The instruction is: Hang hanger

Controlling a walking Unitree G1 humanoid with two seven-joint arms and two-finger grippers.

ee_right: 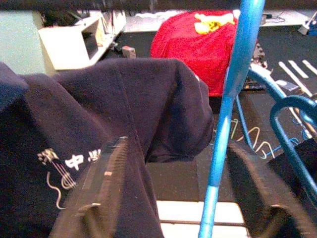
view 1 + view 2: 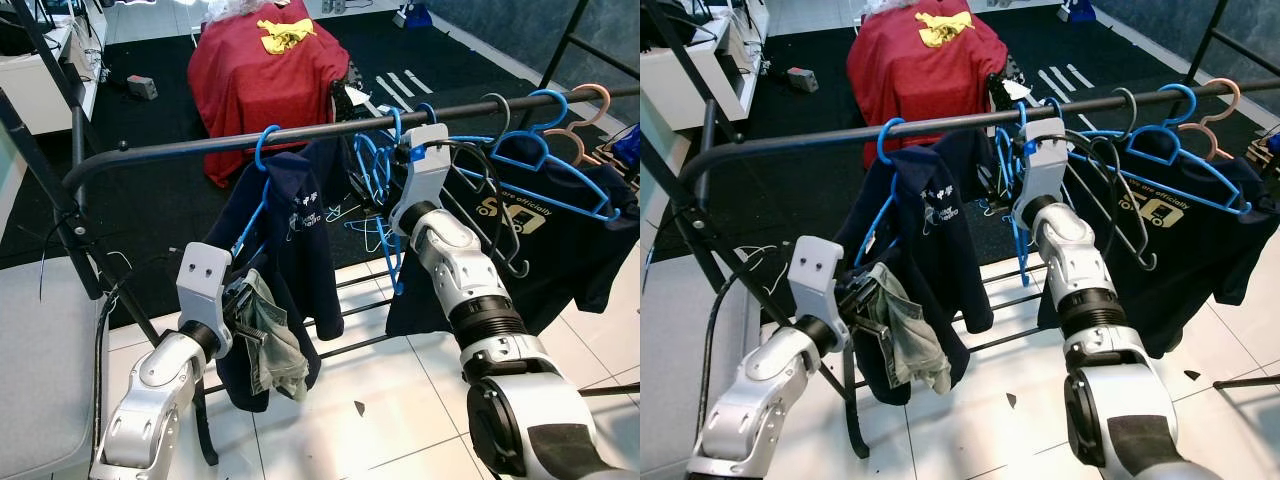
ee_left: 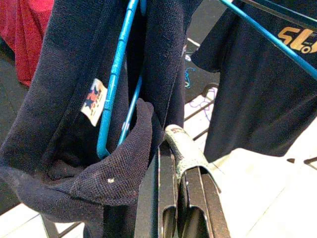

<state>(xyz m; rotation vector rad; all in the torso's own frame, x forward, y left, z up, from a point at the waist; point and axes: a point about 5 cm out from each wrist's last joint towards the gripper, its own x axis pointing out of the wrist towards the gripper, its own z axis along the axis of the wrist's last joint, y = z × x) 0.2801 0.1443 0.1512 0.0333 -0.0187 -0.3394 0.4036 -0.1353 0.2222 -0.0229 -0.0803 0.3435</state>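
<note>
Up on the black rail [image 2: 200, 146] hangs a navy shirt [image 2: 290, 240] on its blue hanger [image 2: 262, 160]; right gripper [image 1: 183, 198], fingers spread, reaches beside it. Left gripper [image 3: 181, 198] pinches grey-green cloth [image 2: 275, 340].

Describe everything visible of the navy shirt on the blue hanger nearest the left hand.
The navy shirt is dark knit fabric with small white chest print and an inner label. It droops unevenly from a blue hanger hooked on the black rail. The left hand meets its lower part beside a grey-green cloth.
</note>
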